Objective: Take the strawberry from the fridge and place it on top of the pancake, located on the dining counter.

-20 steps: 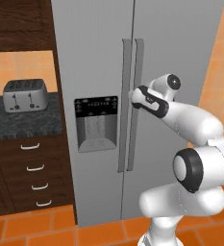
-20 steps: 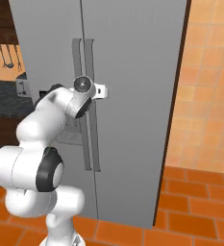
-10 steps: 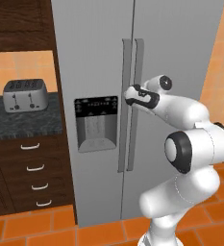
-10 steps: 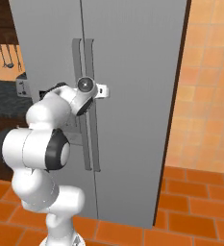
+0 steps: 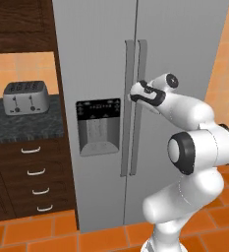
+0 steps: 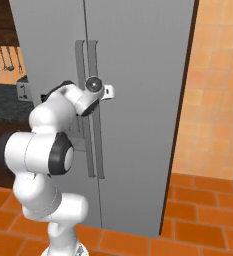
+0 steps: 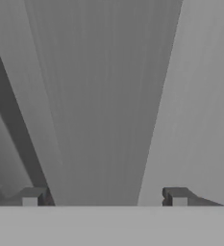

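Gripper (image 7: 104, 197) is right up at the fridge (image 5: 96, 59), level with the upper part of the door handles. Hand view: the two finger tips (image 7: 31, 196) stand wide apart with a broad grey vertical bar between them — the right door handle (image 5: 141, 98) by the look of it. Jaws look open around it; cannot tell if the pads actually touch the bar, so no confirmed grip.

From the left base view the hand sits just right of the centre seam, wrist against the right handle, forearm running back down and right of the fridge to the elbow. Right base view agrees: the hand overlaps the pair of handles, near their top.

Fridge itself — both doors shut, seam closed top to bottom. Nothing of the interior visible, so the strawberry's position cannot be told from here. Left door handle (image 5: 128, 98) runs just beside the right one. Black dispenser panel (image 5: 98, 125) is set in the left door, below hand level.

Left of the fridge: dark wood drawers (image 5: 35, 187) under a dark speckled counter (image 5: 22, 125), with a steel toaster (image 5: 26, 96) standing on it. Utensils (image 6: 5, 57) hang on the wall further left of the fridge. Orange tiled wall (image 6: 215, 80) to the fridge's right.
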Controlling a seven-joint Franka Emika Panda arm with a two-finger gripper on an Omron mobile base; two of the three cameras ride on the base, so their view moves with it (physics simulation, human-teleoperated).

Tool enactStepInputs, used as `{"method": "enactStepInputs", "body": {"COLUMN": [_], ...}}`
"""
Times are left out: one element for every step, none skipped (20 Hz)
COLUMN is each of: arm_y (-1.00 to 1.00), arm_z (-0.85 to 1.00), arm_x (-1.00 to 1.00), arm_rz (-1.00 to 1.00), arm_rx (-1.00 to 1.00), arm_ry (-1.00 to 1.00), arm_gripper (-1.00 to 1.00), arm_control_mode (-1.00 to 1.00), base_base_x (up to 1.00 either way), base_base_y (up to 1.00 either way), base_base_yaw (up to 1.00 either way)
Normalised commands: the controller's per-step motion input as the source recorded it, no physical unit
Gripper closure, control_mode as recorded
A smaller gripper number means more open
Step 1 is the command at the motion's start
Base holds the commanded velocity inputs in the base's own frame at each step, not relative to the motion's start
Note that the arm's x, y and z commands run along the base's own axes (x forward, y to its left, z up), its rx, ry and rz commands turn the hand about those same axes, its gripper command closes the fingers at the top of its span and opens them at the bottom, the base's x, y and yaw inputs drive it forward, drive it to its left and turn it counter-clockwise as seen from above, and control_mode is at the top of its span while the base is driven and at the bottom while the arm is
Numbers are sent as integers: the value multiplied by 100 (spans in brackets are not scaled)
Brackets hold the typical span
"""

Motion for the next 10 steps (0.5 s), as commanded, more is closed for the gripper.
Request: {"method": "enactStepInputs", "body": {"arm_y": [0,0,0,0,0,-3,-4,-11,-19,-41], "arm_z": [-60,-62,-57,-54,-44,-36,-36,-33,-29,-21], "arm_x": [49,41,31,14,0,0,0,-19,-36,-65], "arm_rz": [0,0,1,1,1,1,2,5,6,5], "arm_rx": [0,0,0,0,0,0,0,0,0,0], "arm_ry": [-12,-17,-20,-22,-21,-17,-15,-14,-8,-6], "arm_gripper": [100,100,100,100,100,100,100,100,100,100], "arm_control_mode": [-100,-100,-100,-100,-100,-100,-100,-100,-100,-100], "base_base_x": [0,0,0,0,0,0,0,0,0,0], "base_base_y": [0,0,0,0,0,0,0,0,0,0], "base_base_yaw": [0,0,0,0,0,0,0,0,0,0]}}
